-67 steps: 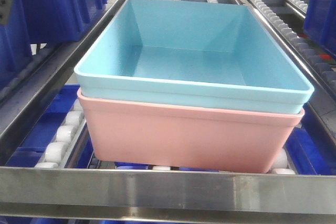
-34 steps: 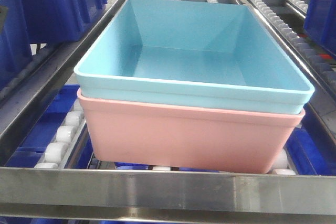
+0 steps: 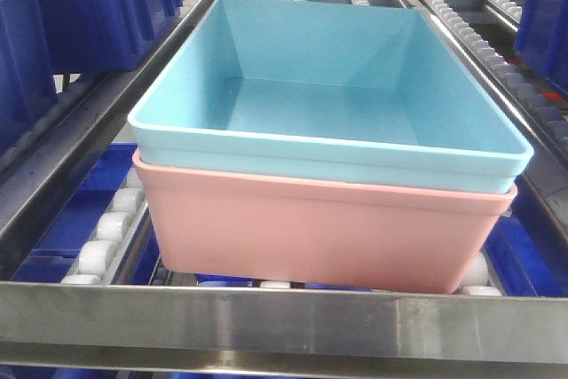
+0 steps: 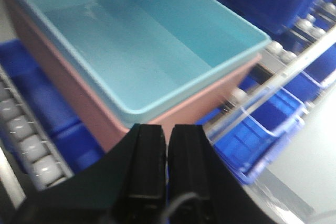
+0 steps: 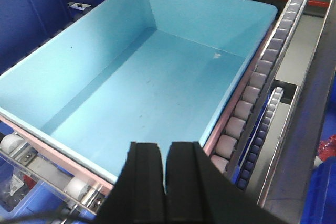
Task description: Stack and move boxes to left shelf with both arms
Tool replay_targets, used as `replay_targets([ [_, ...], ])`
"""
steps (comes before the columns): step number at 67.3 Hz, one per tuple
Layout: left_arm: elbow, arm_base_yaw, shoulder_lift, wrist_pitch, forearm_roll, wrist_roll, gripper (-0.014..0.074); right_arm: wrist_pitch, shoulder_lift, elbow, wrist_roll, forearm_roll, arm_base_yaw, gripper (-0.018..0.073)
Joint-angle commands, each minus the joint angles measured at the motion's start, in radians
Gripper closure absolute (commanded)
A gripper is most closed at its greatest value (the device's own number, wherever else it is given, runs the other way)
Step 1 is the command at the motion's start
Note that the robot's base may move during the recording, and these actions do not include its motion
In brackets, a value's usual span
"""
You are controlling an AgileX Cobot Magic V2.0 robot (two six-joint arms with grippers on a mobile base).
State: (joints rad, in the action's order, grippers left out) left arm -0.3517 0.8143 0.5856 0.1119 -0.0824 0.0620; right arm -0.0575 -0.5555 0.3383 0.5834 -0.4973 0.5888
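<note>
barely shifted: nested boxes (image 3: 328, 175)

My two boxes sit on the left shelf (image 3: 293, 326), a steel-framed rack. The salmon pink box (image 3: 319, 232) rests directly on the rails of white rollers (image 3: 98, 250), just behind the flat metal front bar (image 3: 177, 321). The light turquoise box (image 3: 328, 95) is nested inside it, rims stacked. More rollers (image 5: 247, 95) run along the right side, beyond a dark metal rail. Dark blue crates (image 3: 89, 6) stand at the far left.
</note>
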Motion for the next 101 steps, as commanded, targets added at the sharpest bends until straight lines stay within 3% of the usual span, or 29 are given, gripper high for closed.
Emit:
replay_targets([
  [1,0.027,-0.057,-0.048,-0.146,-0.013,0.014,0.0591,0.068,0.001,0.029,-0.002,-0.020,0.002,0.0505],
  [14,0.166,-0.244,-0.215,-0.224,-0.013,0.014,0.0591,0.068,0.001,0.029,-0.002,-0.020,0.002,0.0505],
  [34,0.290,-0.520,-0.511,-0.220,-0.013,0.014,0.0590,0.068,0.001,0.029,-0.002,-0.020,0.002,0.0505],
  [47,0.354,-0.676,-0.599,-0.223,-0.013,0.014,0.0591,0.068,0.001,0.029,-0.002,-0.020,0.002,0.0505],
  [53,0.401,-0.702,-0.609,-0.242,-0.013,0.012,0.0591,0.068,0.001,0.029,-0.002,-0.020,0.002,0.0505],
  [62,0.412,-0.702,-0.611,-0.191,-0.013,0.010,0.0591,0.068,0.001,0.029,-0.002,-0.020,0.002,0.0505],
  [101,0.412,-0.702,-0.611,-0.193,-0.013,0.010,0.0591,0.067,0.001,0.029,-0.002,-0.020,0.002,0.0505],
])
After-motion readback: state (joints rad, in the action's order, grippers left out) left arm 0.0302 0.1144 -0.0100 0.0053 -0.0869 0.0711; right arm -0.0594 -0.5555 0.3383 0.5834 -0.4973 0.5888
